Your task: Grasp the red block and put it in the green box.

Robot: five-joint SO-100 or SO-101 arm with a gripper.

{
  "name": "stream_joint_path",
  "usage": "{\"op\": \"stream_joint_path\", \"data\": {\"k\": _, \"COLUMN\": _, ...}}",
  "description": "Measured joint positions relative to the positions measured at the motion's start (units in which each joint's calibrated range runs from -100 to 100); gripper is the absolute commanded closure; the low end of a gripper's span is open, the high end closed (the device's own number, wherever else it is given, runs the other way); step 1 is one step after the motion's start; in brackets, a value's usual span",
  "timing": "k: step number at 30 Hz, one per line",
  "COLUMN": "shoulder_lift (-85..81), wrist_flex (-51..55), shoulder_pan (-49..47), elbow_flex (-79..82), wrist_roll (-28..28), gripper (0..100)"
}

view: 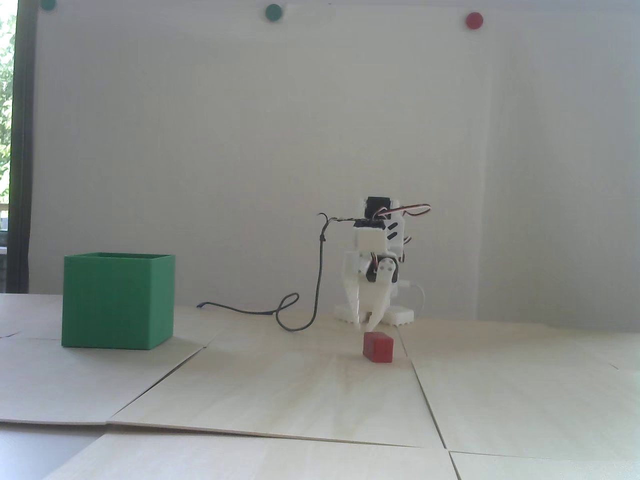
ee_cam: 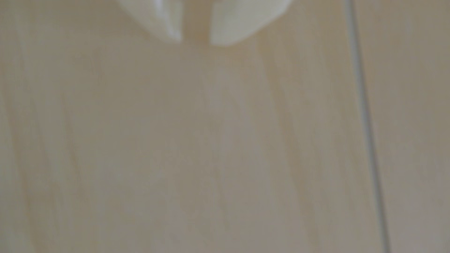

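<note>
Low and right of centre in the fixed view, red block (view: pixel 378 347) flat on the pale wooden table (view: pixel 310 390), just left of a seam between panels. Directly behind and above it, white arm folded down, gripper (view: pixel 366 324) pointing at the table with tips just over bare table behind the block; contact not clear from this angle. Fingers close together with a narrow gap between them, nothing held. At left of the frame, green box (view: pixel 118 300) upright on the table, open top, well apart from block and arm. Between box and arm, a dark cable (view: pixel 300 320) looping along the tabletop and rising to the arm's upper part. High on the white wall, two green dots (view: pixel 273 12) and one red dot (view: pixel 474 20) near the top edge

Top centre of the wrist view, blurred, two white fingertips (ee_cam: pixel 233 26) entering from the upper edge, gripper (ee_cam: pixel 196 42) narrowly parted, bare wood showing in the slit between them, nothing pinched. Below, only the table's (ee_cam: pixel 194 146) pale grain filling the frame. At right, a thin grey panel seam (ee_cam: pixel 367 126) running top to bottom. Block and box out of this frame
</note>
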Motion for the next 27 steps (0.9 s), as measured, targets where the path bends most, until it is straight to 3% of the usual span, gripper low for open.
{"op": "stream_joint_path", "data": {"k": 16, "shoulder_lift": -0.8, "wrist_flex": -1.7, "shoulder_pan": 0.2, "elbow_flex": -0.3, "wrist_roll": -0.1, "gripper": 98}}
{"op": "stream_joint_path", "data": {"k": 22, "shoulder_lift": -0.9, "wrist_flex": -1.5, "shoulder_pan": 0.3, "elbow_flex": -11.9, "wrist_roll": -4.1, "gripper": 98}}
{"op": "stream_joint_path", "data": {"k": 27, "shoulder_lift": 8.5, "wrist_flex": -0.9, "shoulder_pan": -1.9, "elbow_flex": -21.2, "wrist_roll": -6.8, "gripper": 98}}
